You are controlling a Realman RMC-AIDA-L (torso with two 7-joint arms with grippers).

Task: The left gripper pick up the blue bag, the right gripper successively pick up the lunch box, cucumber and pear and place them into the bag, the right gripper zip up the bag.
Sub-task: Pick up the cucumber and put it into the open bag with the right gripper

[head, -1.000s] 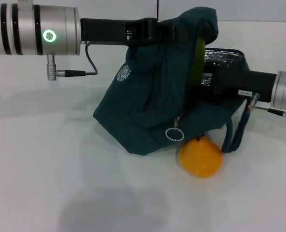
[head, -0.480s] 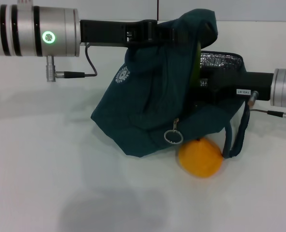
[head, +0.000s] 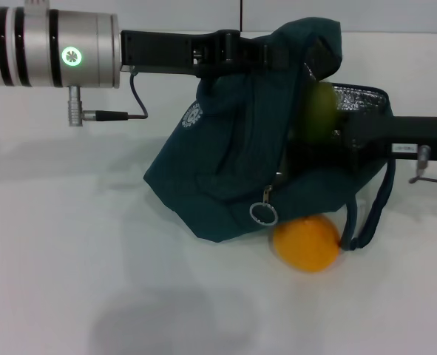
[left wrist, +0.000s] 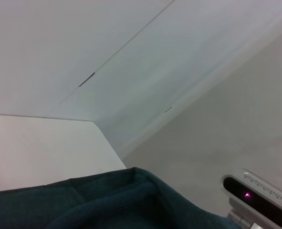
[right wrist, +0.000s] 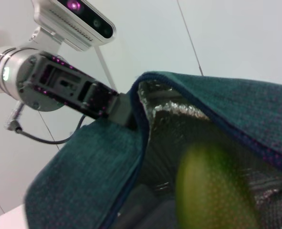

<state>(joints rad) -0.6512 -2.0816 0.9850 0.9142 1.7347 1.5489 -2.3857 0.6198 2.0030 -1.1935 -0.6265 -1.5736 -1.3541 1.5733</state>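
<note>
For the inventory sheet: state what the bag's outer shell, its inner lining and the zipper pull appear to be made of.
Blue bag shell: woven fabric, matte, by the visible weave and soft folds. Lining: probably foil-type insulation, silvery, crinkled and reflective. Zipper pull ring: apparently metal, thin and shiny. The left gripper holds the bag's top edge up.

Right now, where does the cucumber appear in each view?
Head view: the cucumber is at the blue bag opening, upper right.
Left wrist view: not in it.
Right wrist view: a green blur against the silver lining.
Shared landmark: the blue bag.
</note>
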